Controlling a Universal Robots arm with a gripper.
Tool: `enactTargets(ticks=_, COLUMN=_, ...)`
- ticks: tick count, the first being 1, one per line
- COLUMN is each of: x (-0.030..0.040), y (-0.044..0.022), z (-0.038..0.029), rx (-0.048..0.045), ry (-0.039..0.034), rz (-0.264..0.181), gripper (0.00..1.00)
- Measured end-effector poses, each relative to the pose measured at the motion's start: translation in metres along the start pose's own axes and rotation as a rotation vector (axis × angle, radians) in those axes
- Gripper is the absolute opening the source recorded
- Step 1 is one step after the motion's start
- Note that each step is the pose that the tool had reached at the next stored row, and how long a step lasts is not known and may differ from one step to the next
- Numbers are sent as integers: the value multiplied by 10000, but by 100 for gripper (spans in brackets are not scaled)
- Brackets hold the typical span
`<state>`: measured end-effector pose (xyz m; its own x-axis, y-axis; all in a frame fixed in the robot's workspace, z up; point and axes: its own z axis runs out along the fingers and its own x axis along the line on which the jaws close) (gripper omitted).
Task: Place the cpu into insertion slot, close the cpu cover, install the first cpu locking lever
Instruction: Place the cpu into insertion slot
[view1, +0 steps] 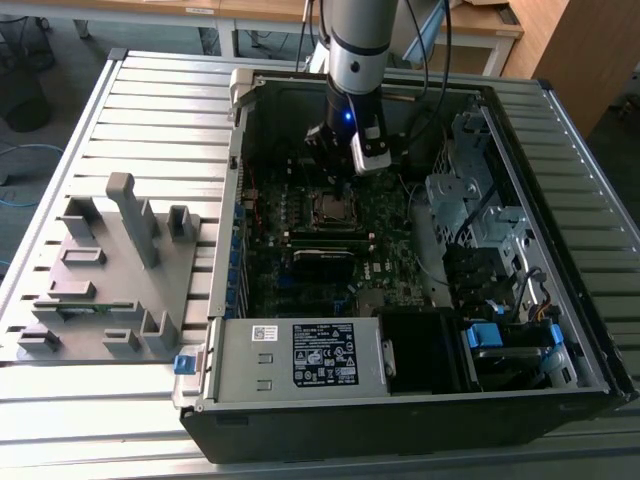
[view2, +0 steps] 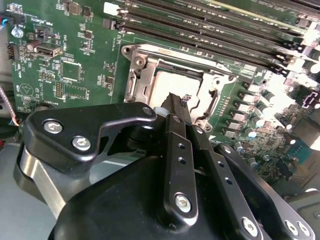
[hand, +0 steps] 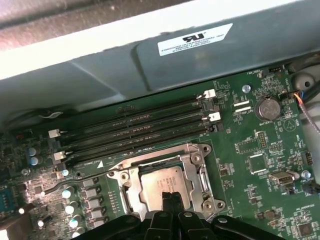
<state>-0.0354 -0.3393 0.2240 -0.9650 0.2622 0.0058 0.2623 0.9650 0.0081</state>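
Status check, exterior view: the computer case (view1: 222, 262) lies open on the bench. The insertion slot (view1: 333, 208) sits a little toward 11 o'clock of the case's middle. The gripper (view1: 340, 150) hangs at 12 o'clock of the slot, close above the board. A grey fixture tray (view1: 110, 270) stands at 9 o'clock of the case, close beside it.

First wrist view: the cpu (hand: 162, 182) is in the slot, its dull silver top lying level. The cpu cover (hand: 200, 172) lies flat around it, with the chip showing through the window. Judgement: steps one and two are done.

Jaws: pressed together, with nothing between them. The closed tip is at the near edge of the chip and cover in both wrist views. Whether it touches metal, I cannot tell.

Lever: a thin wire (hand: 90, 176) runs out beside the socket toward the round capacitors. Latched or free, I cannot tell. Judgement: the lever step is in hand and not shown finished.
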Motion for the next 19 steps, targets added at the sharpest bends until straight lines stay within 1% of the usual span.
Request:
enactTargets(ticks=3, x=0, y=0, z=6, rx=-71, ry=-105, rz=-146, gripper=10)
enactTargets(ticks=4, x=0, y=0, z=7, rx=-96, ry=-125, rz=-198, gripper=10)
enactTargets(ticks=6, x=0, y=0, z=7, rx=-139, ry=-131, rz=-285, gripper=10)
enactTargets(ticks=8, x=1, y=0, z=11, rx=-195, ry=-122, rz=-395, gripper=10)
enactTargets(ticks=10, x=1, y=0, z=15, rx=-218, ry=-113, rz=-533, gripper=10)
enactTargets(ticks=13, x=2, y=-1, z=15, rx=-218, ry=-110, rz=-653, gripper=10)
enactTargets(ticks=19, x=18, y=-5, z=16, rx=-218, ry=-110, rz=-662, gripper=10)
